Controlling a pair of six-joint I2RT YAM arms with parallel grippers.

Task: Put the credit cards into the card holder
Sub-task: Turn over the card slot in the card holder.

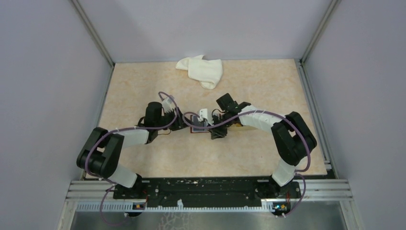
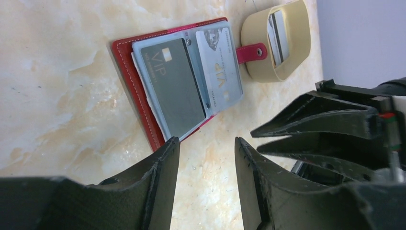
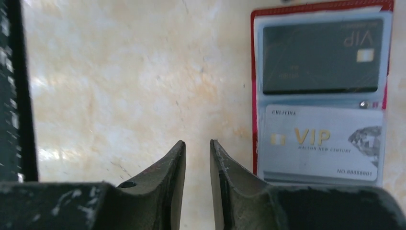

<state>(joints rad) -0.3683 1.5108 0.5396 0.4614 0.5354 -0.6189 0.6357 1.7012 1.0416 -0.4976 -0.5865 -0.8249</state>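
Card holder (image 2: 138, 91) lies open and flat mid-worktop (image 2: 57, 96), its red snap tab pointing to 3 o'clock; at its 9 o'clock the left claw (image 2: 207, 141) hovers half spread, pinching nothing; a dark card (image 2: 174, 88) fills the 9 o'clock sleeve, a silver card (image 2: 220, 64) the 3 o'clock sleeve; the right claw (image 3: 197, 142), narrowly parted and empty, stands near 4 o'clock; a beige tray (image 2: 297, 28) at 3 o'clock holds another card.
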